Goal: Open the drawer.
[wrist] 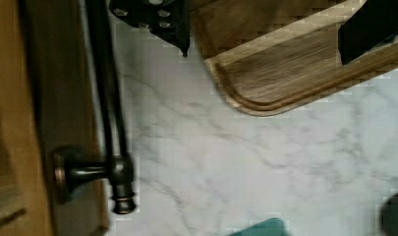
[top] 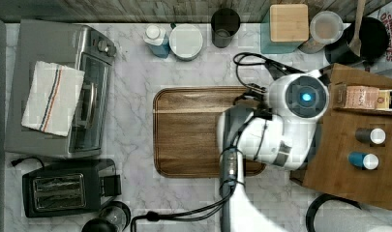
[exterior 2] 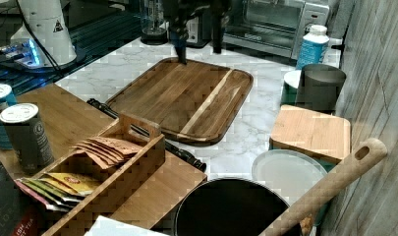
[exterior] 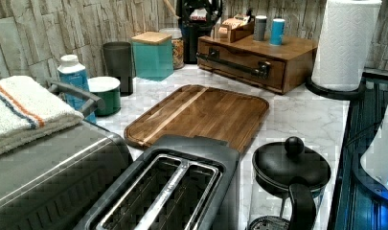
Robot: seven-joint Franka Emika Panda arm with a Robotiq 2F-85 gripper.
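Top view: white arm over the right edge of the rounded wooden tray board (top: 193,130). Left view: wide brown wooden drawer (exterior: 239,61) upper right, closed. Wrist view: jaws (wrist: 265,29) released, beside the long black bar handle (wrist: 108,88), gripping nothing. Straddle the bar squarely, clench, pull straight out.

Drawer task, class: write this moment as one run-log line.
phase: approach | drawer: shut | handle: untouched | gripper: open, above the counter beside the handle | tray board: bare
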